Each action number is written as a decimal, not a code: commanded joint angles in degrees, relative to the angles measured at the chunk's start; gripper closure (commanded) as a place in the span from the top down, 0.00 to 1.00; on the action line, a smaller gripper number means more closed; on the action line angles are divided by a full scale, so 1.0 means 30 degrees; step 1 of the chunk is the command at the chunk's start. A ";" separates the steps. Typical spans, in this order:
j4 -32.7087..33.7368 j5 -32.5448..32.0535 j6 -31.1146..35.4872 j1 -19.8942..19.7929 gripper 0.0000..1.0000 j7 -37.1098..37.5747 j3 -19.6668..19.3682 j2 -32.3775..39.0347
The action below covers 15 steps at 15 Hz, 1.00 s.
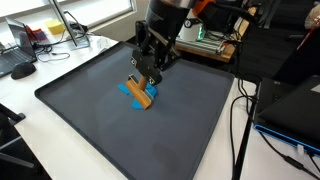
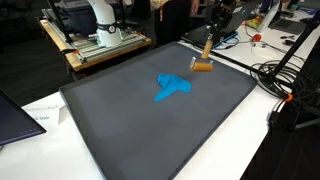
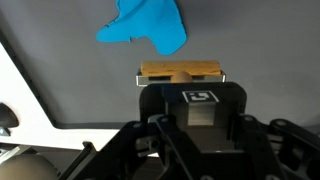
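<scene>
My gripper is shut on a wooden tool, a short light-brown roller with a thin upright handle. The roller hangs high over the dark grey mat. A bright blue, flat, irregular piece lies on the mat beside the roller; from one side the roller overlaps this blue piece. In the wrist view the roller sits crosswise just ahead of my gripper, with the blue piece a little beyond it. My fingertips are hidden behind the gripper body.
The mat has a raised rim and lies on a white table. Cables run along one side, a laptop sits near a corner, and a keyboard and clutter and lab equipment stand beyond the mat.
</scene>
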 commanded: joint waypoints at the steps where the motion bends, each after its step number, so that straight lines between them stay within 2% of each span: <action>1: 0.1226 0.2521 -0.0263 -0.0318 0.22 -0.1971 -0.0625 0.0125; 7: 0.0247 0.4921 0.0775 -0.1483 0.22 -0.4541 -0.1485 -0.1091; 15: -0.2034 0.8713 0.1730 -0.3725 0.22 -0.8486 -0.2172 -0.4195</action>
